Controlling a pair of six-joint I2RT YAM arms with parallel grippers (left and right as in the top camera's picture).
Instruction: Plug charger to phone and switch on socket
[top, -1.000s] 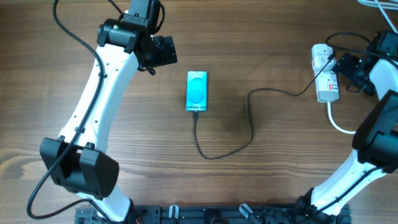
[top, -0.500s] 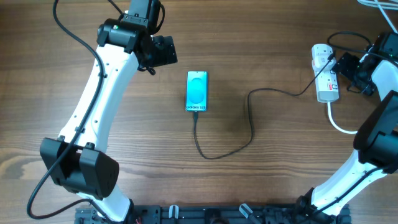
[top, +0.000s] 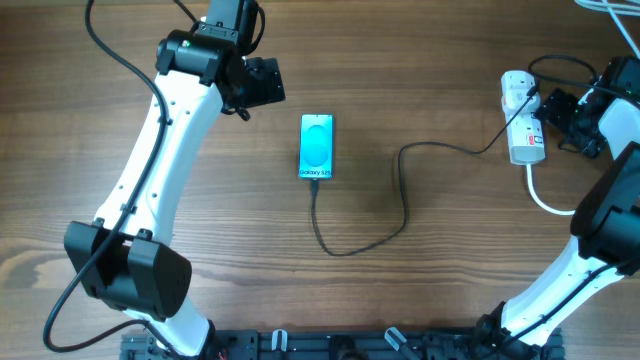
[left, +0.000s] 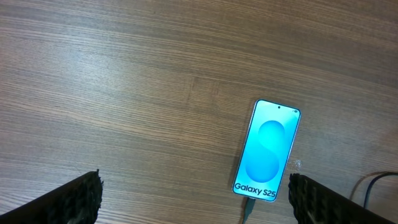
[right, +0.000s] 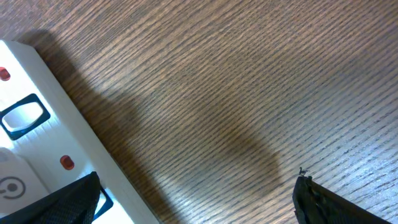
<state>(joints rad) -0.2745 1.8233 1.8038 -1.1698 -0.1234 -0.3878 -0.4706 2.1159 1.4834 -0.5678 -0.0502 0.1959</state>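
Brown wood-grain tabletop (top: 450, 290)

Right gripper (top: 558, 108) drifts slightly down, toward socket (top: 521, 125); gap between them a touch narrower. Right arm (top: 608, 205) shifts with it: white forearm and dark elbow section sit a little closer to right edge of overhead view. Movement small, spread over both half-second steps.

Right wrist: socket (right: 37, 138) cut off by the frame edge from 8 to 9 o'clock.
Left wrist: charger (left: 247, 211) leaves frame at 6 o'clock, just below phone (left: 267, 151); joint unseen.
Overhead: socket switch position too small to tell.
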